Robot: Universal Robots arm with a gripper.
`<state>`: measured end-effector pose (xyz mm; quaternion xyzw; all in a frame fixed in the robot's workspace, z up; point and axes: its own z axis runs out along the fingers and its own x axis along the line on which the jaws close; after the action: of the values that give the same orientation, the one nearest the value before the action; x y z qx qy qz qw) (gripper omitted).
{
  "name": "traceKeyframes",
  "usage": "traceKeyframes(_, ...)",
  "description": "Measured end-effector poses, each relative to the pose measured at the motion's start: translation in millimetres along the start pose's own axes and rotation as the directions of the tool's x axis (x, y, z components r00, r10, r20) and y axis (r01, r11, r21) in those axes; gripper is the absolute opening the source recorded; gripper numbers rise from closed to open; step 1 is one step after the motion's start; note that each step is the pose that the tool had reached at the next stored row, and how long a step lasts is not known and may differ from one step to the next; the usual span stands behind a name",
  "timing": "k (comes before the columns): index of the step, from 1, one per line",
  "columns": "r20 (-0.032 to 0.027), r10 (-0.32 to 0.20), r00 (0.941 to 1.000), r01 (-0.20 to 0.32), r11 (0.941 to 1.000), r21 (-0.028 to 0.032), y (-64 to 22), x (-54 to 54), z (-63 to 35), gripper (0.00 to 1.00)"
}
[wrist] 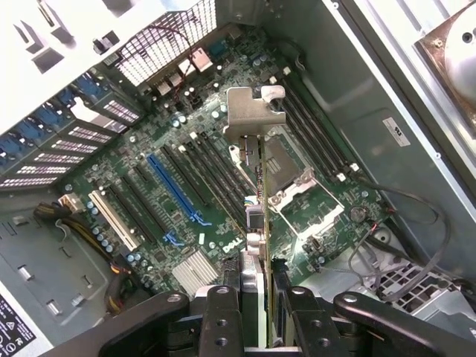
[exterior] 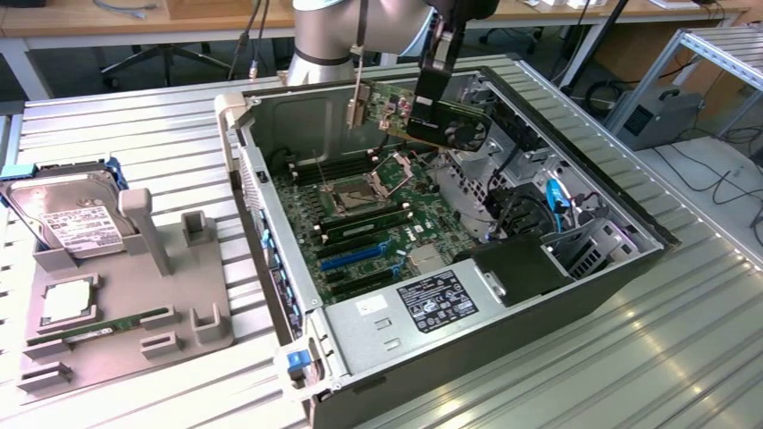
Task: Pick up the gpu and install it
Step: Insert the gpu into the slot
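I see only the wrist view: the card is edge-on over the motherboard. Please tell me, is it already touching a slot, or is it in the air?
Observer: It is in the air. In the exterior view the gpu hangs above the open case, clear of the motherboard.
Operator: Where does the end effector hold it?
Observer: The end effector grips the card's upper edge from above. The metal bracket is at the exterior view's left end of the card.
Operator: What lies outside the case?
Observer: A hard drive and a green memory stick sit on a grey fixture, at the exterior view's left of the case.
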<state>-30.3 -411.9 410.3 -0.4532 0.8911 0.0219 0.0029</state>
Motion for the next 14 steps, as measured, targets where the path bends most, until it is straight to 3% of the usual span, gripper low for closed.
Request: traceKeyframes(14,-0.0016,-0.042,0.9991,0.042,0.9991,-0.0011,0.0,0.0,0.0,0.27)
